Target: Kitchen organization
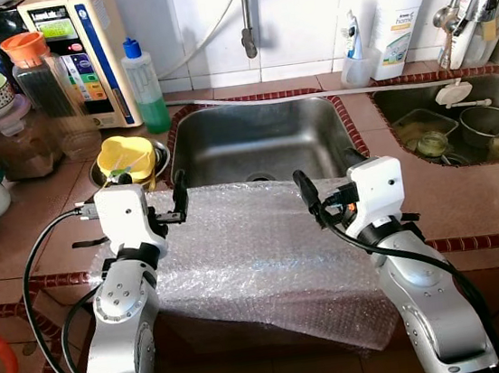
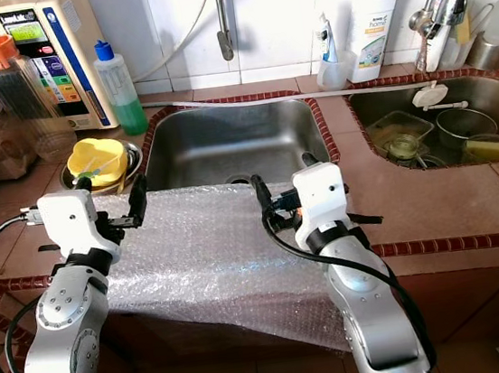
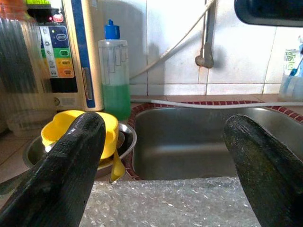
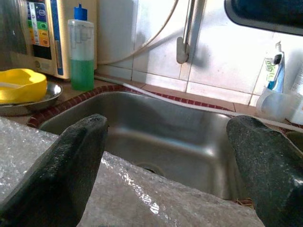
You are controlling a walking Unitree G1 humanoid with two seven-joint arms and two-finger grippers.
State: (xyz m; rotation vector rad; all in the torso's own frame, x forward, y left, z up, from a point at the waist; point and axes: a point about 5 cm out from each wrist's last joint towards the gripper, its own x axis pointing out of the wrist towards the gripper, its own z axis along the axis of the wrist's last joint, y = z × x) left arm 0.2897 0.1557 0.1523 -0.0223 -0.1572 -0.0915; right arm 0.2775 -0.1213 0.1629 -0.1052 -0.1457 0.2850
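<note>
Two grippers hover just above one sheet of bubble wrap [image 1: 258, 258], which drapes over the front edge of the tiled counter [image 1: 497, 201] and hangs down toward the floor. Its long axis runs side to side, left to right across the robot's front, with the far edge reaching the near rim of the sink. Left gripper [image 1: 152, 196] sits over the sheet's left far corner; right gripper [image 1: 330, 186] over the right far corner. Both have fingers spread, nothing between them. Judgement: each arm is about equally near its own corner, so a two-handed pinch of the far edge looks like the step in hand.

Sheet material: clear, thin plastic, pimpled, glossy, limp; it will likely slip and crumple under the fingers.

Beyond the sheet: stainless steel sink basin [image 1: 262, 139], dull and smooth. Left of the basin, a yellow plastic cup-like item [image 1: 126, 158] rests in a metal bowl [image 3: 124, 142]. Behind it stands a bottle of green liquid with blue cap [image 1: 144, 86], against the white tiled wall [image 1: 210, 9]. Right, a second basin [image 1: 460, 124] holds dishes.
</note>
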